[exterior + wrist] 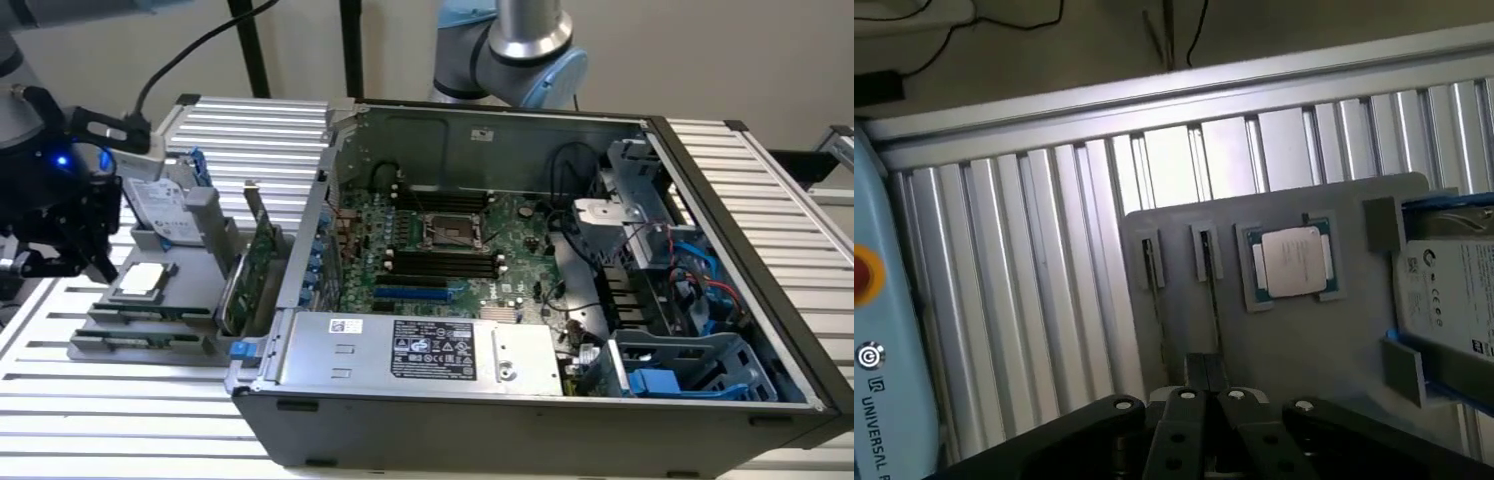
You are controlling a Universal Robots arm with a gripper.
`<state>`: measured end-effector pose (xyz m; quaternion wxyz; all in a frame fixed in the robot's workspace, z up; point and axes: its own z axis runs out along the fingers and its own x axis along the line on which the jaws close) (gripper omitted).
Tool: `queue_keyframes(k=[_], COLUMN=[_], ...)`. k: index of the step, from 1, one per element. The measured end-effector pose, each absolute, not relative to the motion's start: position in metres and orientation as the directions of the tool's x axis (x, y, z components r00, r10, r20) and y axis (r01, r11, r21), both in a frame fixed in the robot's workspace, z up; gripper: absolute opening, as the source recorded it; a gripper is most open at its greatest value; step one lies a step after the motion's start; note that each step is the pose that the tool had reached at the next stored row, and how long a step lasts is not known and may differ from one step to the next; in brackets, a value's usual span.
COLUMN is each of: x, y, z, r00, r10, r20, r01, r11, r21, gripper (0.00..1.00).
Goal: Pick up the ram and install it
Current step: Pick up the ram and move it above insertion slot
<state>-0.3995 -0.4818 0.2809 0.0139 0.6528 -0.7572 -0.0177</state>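
Note:
Two ram sticks (1212, 300) (1156, 300) stand edge-on in narrow slots of a grey parts tray (1294, 350), looking like thin dark strips. My gripper (1206, 372) hovers above the tray end that holds these sticks, its black fingertips together and nothing visible between them. In the exterior view the gripper (47, 262) hangs at the far left, just above the tray's (187, 300) outer edge. The open computer case holds the green motherboard, whose black memory slots (441, 262) lie near its middle.
On the tray also sit a square silver processor (1294, 262), a hard drive (167, 208) and an upright green expansion card (250, 270). The case wall (314, 210) rises right of the tray. A power supply (414, 350) fills the case front. A blue teach pendant (884, 380) lies beside the tray.

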Motion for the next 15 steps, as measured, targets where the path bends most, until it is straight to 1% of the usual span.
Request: queue_keyframes(k=[10,11,15], x=[-0.398,-0.398,-0.397], y=[-0.485,-0.486,-0.490], z=[0.270,0.269,0.265], r00=[-0.067,-0.063,-0.048], r10=[-0.998,-0.998,-0.999], r20=[-0.002,-0.002,-0.003], r01=[-0.997,-0.997,-0.998], r11=[0.067,0.062,0.048], r21=[0.039,0.037,0.033], gripper=[0.00,1.00,1.00])
